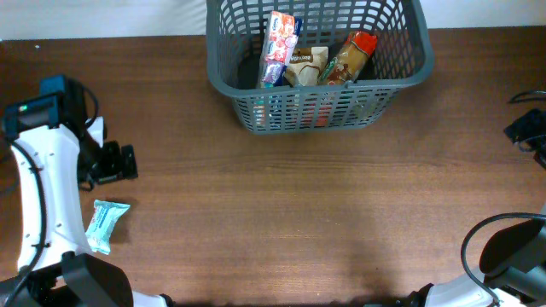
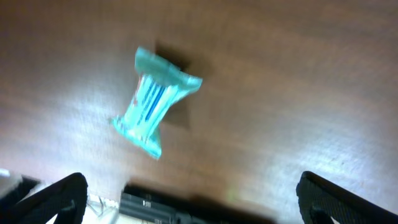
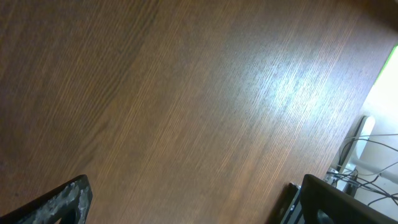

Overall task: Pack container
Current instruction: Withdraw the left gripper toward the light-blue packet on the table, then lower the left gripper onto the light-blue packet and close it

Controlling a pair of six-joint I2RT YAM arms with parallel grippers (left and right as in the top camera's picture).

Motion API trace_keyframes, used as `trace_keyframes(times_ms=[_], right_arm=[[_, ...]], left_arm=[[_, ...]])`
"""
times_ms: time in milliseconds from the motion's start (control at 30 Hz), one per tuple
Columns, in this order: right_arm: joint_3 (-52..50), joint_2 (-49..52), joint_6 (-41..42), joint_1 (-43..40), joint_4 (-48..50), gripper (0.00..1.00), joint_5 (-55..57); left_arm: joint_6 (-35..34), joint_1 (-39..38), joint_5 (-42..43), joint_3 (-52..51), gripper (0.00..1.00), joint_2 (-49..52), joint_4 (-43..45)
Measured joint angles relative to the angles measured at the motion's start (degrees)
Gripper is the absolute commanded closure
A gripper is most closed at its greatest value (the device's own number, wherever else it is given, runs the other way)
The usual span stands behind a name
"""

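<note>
I read the left gripper (image 2: 189, 182) as fully open: its two dark fingers (image 2: 59, 198) stand at opposite edges of the left wrist view and hold nothing. Ahead of this gripper, offset toward the finger at the left edge of that view and apart from both fingers, a teal packet (image 2: 154, 102) lies flat on the brown wooden table (image 1: 299, 213). The packet carries blue stripes or print along its middle and has crimped ends; the view is blurred and I cannot read any wording on it. The right gripper (image 3: 196, 183) is likewise spread wide, with its fingers (image 3: 62, 200) at the lower corners of the right wrist view and only bare wood grain ahead of them; thin cables (image 3: 367, 155) show off to one side. The container (image 1: 316, 111), a grey slotted basket, sits at the far edge of the table, well apart from both grippers and far beyond the teal packet from the left gripper. Inside it, three items lean side by side: a red-and-white packet (image 1: 279, 47) with a blue lower end, a pale packet (image 1: 305, 66) with brown print, and a brown pouch (image 1: 350, 58) with a red top. All three bear printing, but no brand name is legible at this resolution.
</note>
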Motion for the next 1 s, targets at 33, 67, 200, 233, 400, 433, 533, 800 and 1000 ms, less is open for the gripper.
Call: trace_keyframes(times_ms=[33,67,200,233,400,433,533,800,1000], right_arm=[[0.00,0.02,0.02,0.00,-0.02,0.01,0.00],[0.00,0.00,-0.02,0.00,0.00,0.01,0.00],[0.00,0.00,0.02,0.00,0.00,0.01,0.00],[0.00,0.02,0.07,0.00,0.00,0.01,0.00],[0.00,0.02,0.00,0.00,0.00,0.01,0.00],[0.00,0.02,0.02,0.00,-0.02,0.01,0.00],[0.00,0.02,0.02,0.00,0.00,0.01,0.00],[0.00,0.02,0.02,0.00,0.00,0.01,0.00],[0.00,0.02,0.02,0.00,0.00,0.01,0.00]], left_arm=[[0.13,0.55,0.13,-0.22,0.01,0.00,-1.07],[0.35,0.94,0.33,-0.28,0.01,0.00,-2.47],[2.58,1.09,1.11,-0.28,0.01,-0.04,-4.22],[3.39,1.09,1.57,-0.28,0.01,-0.07,-4.02],[9.75,1.09,5.51,-0.85,0.01,-2.51,-1.70],[11.10,1.11,5.92,-1.51,0.01,-3.76,-0.48],[14.47,2.14,6.14,-4.79,0.01,-8.17,3.41],[19.26,10.45,5.92,-7.52,0.01,-10.62,7.34],[21.62,18.58,9.51,-9.57,0.01,-10.62,7.65]])
